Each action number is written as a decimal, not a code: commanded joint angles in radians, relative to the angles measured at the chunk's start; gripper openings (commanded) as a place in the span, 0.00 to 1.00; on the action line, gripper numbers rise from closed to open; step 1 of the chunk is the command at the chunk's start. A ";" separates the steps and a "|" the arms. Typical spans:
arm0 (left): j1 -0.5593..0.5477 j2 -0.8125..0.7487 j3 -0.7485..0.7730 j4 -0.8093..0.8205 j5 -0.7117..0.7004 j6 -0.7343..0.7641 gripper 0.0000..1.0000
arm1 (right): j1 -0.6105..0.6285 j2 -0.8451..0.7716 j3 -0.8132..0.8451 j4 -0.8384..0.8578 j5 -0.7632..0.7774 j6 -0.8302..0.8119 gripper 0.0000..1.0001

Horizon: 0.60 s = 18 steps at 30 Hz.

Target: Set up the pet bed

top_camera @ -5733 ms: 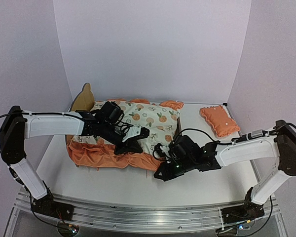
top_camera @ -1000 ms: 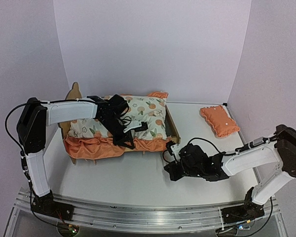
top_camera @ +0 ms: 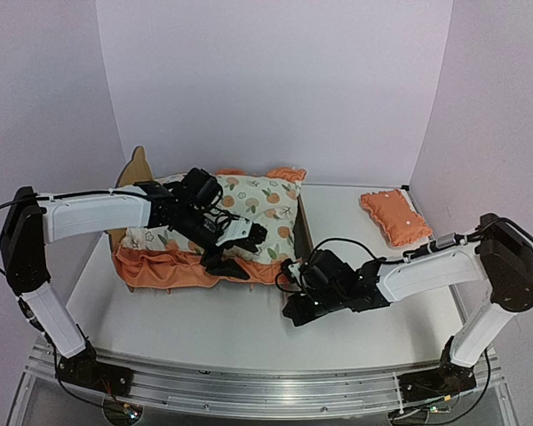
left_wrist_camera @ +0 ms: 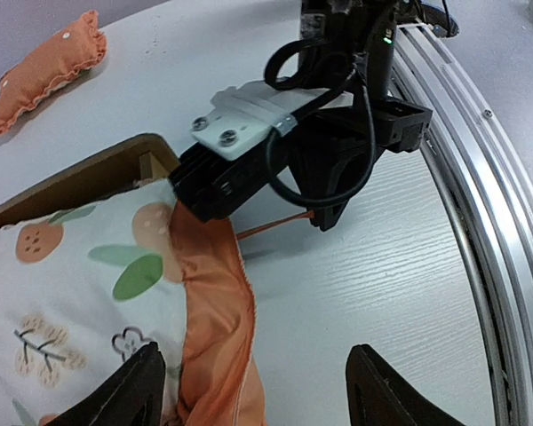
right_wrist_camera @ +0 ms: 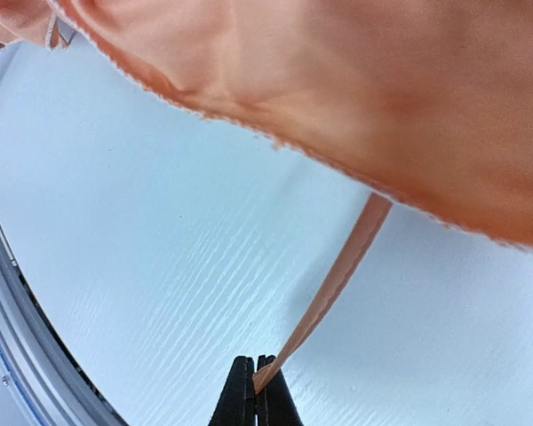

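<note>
Left tool [left_wrist_camera: 258,395] has spread wide over the pet bed [top_camera: 135,170]; right tool [right_wrist_camera: 255,390] beside it pinches an orange ribbon [right_wrist_camera: 338,266].

Table [top_camera: 204,319]: white top with fine wood-grain lines, matte, reaching from wall to wall.
Back wall [top_camera: 275,80]: plain pale lilac panel, upright along the table's far edge, unmarked.
Left wall [top_camera: 35,106]: same pale panel, rising from the table's left edge, angled outward toward the near side.
Right wall [top_camera: 506,106]: matching panel at the table's right edge, likewise angled.
Rail [top_camera: 249,390]: ribbed aluminium strip, gently curved, along the table's near edge.
Light: soft, even, faintly violet; only weak, blurred shadows on the table top.
</note>
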 commanded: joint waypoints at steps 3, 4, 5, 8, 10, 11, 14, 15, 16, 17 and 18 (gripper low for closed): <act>-0.025 0.065 -0.098 0.318 -0.165 0.004 0.72 | 0.011 -0.081 -0.028 -0.084 -0.041 0.095 0.00; -0.028 0.075 -0.105 0.347 -0.183 0.008 0.72 | 0.012 -0.083 -0.027 -0.092 -0.038 0.102 0.00; -0.033 0.083 -0.112 0.372 -0.199 0.015 0.72 | 0.012 -0.083 -0.023 -0.100 -0.038 0.107 0.00; -0.046 0.106 -0.136 0.414 -0.236 0.049 0.63 | 0.011 -0.075 0.002 -0.109 -0.048 0.103 0.00; -0.049 0.114 -0.150 0.434 -0.256 0.068 0.47 | 0.011 -0.073 0.011 -0.112 -0.047 0.094 0.00; -0.050 0.116 -0.155 0.438 -0.262 0.074 0.41 | 0.011 -0.073 0.013 -0.113 -0.046 0.091 0.00; -0.050 0.108 -0.154 0.421 -0.271 0.091 0.16 | 0.009 -0.079 0.006 -0.118 -0.044 0.091 0.00; -0.050 0.103 -0.150 0.413 -0.273 0.090 0.07 | 0.007 -0.081 0.001 -0.119 -0.045 0.094 0.00; -0.050 0.097 -0.139 0.403 -0.274 0.080 0.02 | 0.006 -0.084 -0.004 -0.120 -0.048 0.097 0.00; -0.050 0.093 -0.124 0.390 -0.274 0.062 0.00 | 0.004 -0.088 -0.009 -0.123 -0.051 0.100 0.00; -0.050 0.092 -0.100 0.371 -0.273 0.042 0.00 | 0.002 -0.093 -0.015 -0.127 -0.052 0.105 0.00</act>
